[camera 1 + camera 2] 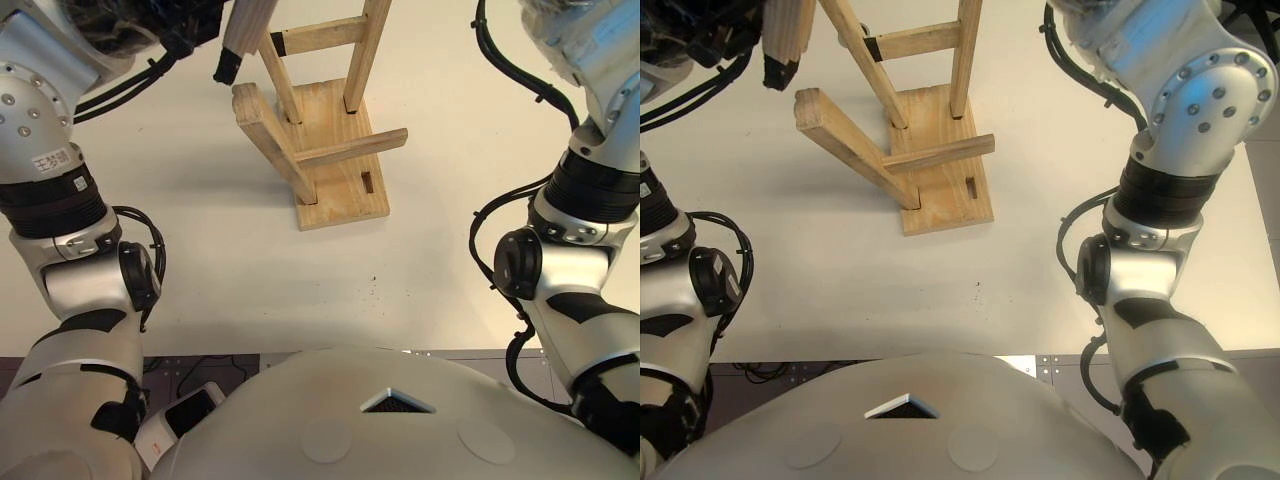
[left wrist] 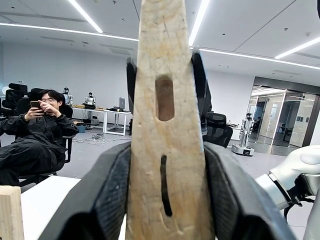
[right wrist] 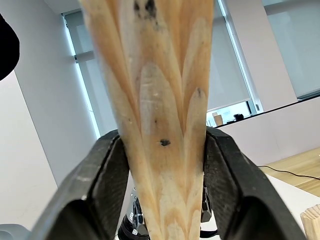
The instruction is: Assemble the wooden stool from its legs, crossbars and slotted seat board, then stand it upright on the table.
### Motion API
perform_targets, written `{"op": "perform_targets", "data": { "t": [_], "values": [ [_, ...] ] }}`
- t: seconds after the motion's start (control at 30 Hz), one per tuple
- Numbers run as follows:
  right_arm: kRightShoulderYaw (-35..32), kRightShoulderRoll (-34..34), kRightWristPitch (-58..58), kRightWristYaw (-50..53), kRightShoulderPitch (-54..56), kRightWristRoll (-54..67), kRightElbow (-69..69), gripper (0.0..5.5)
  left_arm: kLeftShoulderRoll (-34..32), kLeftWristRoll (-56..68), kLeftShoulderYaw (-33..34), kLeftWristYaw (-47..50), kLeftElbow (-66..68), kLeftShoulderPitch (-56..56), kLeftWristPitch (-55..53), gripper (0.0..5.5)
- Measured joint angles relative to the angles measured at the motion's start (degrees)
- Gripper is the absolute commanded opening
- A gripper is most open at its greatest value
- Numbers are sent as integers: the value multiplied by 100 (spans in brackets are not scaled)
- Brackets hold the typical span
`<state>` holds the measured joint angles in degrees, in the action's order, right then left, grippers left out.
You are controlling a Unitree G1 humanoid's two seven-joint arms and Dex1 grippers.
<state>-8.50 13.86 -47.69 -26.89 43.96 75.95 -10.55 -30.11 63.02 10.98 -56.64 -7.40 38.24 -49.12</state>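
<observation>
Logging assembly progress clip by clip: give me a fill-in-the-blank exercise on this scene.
The seat board lies ___ on the table. ___ legs stand in it. One slot in it is ___. The left gripper is ___ on a fourth leg.
Missing: flat; three; empty; shut.

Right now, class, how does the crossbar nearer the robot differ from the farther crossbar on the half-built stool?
The nearer crossbar joins only the near left leg; its other end hangs free. The farther crossbar is joined to a leg at both ends. The farther crossbar shows a dark mark at its left end; the nearer crossbar shows none. Both are pale wood, held above the seat board.
</observation>
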Motion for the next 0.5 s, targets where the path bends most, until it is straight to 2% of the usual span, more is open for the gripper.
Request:
{"op": "perform_targets", "data": {
  "t": [0.07,0.1,0.3,0.5],
  "values": [
    [2,3,0,-21,0,-4,12,206,0,1,3,0,1,0,-21,203],
    [5,7,-2,-29,-1,-8,18,206,-1,2,7,0,2,0,-47,239],
    [76,18,19,-138,-44,-247,43,204,-174,-182,-43,-52,118,-77,-109,328],
    [-38,94,245,-403,-455,-758,63,204,-541,-301,356,-122,330,-540,-74,415]
  ]
}}
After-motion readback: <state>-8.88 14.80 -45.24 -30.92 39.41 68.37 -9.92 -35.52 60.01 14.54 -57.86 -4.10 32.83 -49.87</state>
